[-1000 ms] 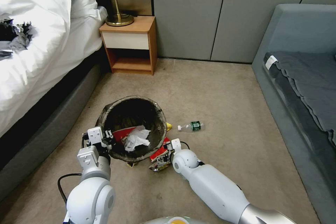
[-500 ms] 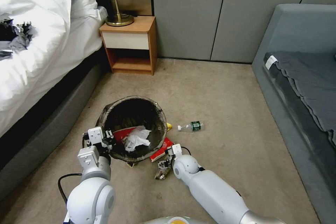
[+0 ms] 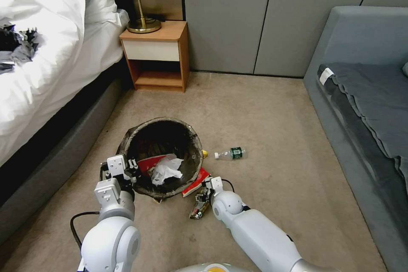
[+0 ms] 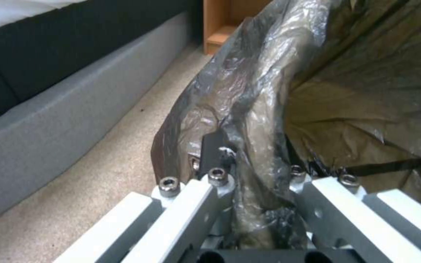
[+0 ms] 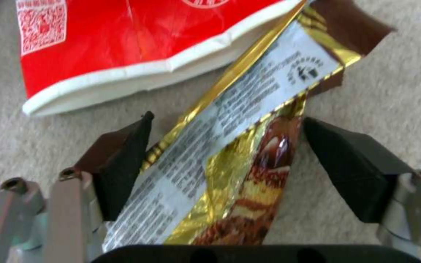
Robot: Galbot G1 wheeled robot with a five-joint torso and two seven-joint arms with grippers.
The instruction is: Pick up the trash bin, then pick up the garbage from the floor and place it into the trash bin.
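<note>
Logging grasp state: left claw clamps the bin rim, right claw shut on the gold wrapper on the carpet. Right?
Not quite. The right claw is open, its fingers either side of the gold wrapper, per the right wrist view. The left claw does clamp the bin rim.

The trash bin [image 3: 161,157], lined with a dark crinkled bag folded over its rim, hangs tilted above the beige floor [image 3: 272,136], holding crumpled white tissue [image 3: 166,169] and a red packet. Just right of it lie a red-and-white packet [image 3: 196,182] and a gold-brown wrapper [image 3: 199,208]. A clear green-labelled bottle [image 3: 230,153] lies on its side farther right.
</note>
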